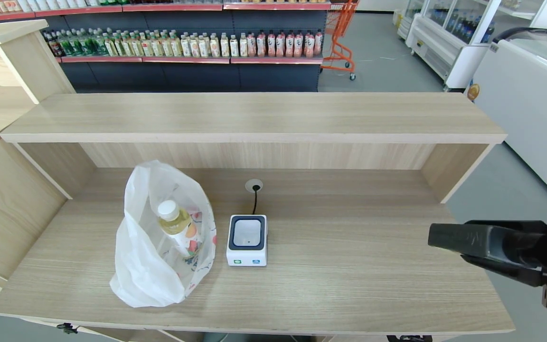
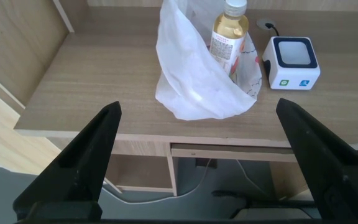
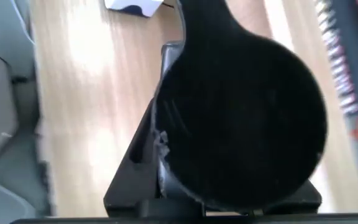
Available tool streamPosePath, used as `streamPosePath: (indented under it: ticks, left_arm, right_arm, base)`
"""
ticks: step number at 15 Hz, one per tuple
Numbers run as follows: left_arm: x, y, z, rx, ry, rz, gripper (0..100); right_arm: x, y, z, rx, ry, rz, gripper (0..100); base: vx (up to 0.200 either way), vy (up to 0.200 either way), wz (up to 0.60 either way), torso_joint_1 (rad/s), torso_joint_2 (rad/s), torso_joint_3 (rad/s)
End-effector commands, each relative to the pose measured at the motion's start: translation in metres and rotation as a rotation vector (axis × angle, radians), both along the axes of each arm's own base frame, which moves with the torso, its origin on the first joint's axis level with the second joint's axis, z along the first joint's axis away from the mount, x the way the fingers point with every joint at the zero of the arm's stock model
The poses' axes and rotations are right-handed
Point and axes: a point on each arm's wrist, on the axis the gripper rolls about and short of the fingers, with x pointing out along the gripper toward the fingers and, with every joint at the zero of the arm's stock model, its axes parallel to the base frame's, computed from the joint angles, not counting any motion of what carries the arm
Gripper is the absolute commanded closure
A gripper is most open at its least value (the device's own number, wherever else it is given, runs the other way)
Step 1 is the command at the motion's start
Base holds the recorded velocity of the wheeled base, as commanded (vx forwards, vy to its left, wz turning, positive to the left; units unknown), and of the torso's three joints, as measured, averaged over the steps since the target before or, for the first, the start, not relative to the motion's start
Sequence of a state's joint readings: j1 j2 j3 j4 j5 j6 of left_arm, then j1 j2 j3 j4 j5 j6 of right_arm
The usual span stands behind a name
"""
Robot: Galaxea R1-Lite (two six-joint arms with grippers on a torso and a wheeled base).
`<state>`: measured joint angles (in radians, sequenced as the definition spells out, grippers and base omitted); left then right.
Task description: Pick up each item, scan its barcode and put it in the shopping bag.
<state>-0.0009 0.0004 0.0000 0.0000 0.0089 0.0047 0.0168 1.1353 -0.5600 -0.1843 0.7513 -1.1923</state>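
The left claw (image 2: 199, 109) hangs high in front of the worktop (image 1: 349, 285), with its two fingers spread wide and nothing between them. The right claw (image 1: 444, 242) sits off the right end of the worktop, pointing in. It is partly closed, with something black between its fingers.

Closest on the worktop is the shopping bag (image 1: 136, 256), on the left side and near the front edge. It is thin, soft and floppy, and it looks very light. A bump could push it along or off that edge, or make its mouth fold shut.

The bottle (image 1: 178, 228) stands inside the bag, leaning a little, with its white cap sticking up. It looks full, so it should have some weight. Its sides are hard, round and smooth, so it may slip. The best place to hold it is around the middle, below the cap.

Just beside the bag, on its right, is the scanner (image 1: 247, 240), a small white box with its window facing up. Its cord (image 1: 255, 199) runs back to a hole.

The best room for moving is the wide stretch of wood between the scanner and the right claw.

Farther back are a wooden wall and side walls, with a long ledge (image 1: 254, 114) on top. An arm reaching far in could hit them.
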Motion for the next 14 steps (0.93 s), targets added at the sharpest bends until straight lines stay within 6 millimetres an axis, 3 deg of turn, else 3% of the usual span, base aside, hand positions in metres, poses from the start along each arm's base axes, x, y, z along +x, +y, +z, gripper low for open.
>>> streamPosePath:
  ticks: [1, 5, 7, 10, 14]
  left_arm:
    - [0.000, 0.000, 0.000, 0.000, 0.000, 0.000, 0]
    - [0.000, 0.000, 0.000, 0.000, 0.000, 0.000, 0]
    - [0.000, 0.000, 0.000, 0.000, 0.000, 0.001, 0]
    - [0.000, 0.000, 0.000, 0.000, 0.000, 0.000, 0]
    - [0.000, 0.000, 0.000, 0.000, 0.000, 0.000, 0]
  right_arm:
    - [-0.005, 0.001, 0.008, 0.308, 0.292, -0.099, 100]
    - [0.009, 0.014, 0.016, 0.972, 0.919, -0.508, 100]
    - [0.018, 0.019, 0.011, 1.202, 1.115, -0.662, 100]
    - [0.012, 0.028, 0.015, 1.305, 1.248, -0.652, 100]
    - [0.008, 0.035, 0.013, 1.275, 1.278, -0.626, 100]
  base:
    - [0.000, 0.000, 0.00, 0.000, 0.00, 0.000]
    - [0.000, 0.000, 0.00, 0.000, 0.00, 0.000]
    - [0.000, 0.000, 0.00, 0.000, 0.00, 0.000]
    - [0.000, 0.000, 0.00, 0.000, 0.00, 0.000]
    - [0.000, 0.000, 0.00, 0.000, 0.00, 0.000]
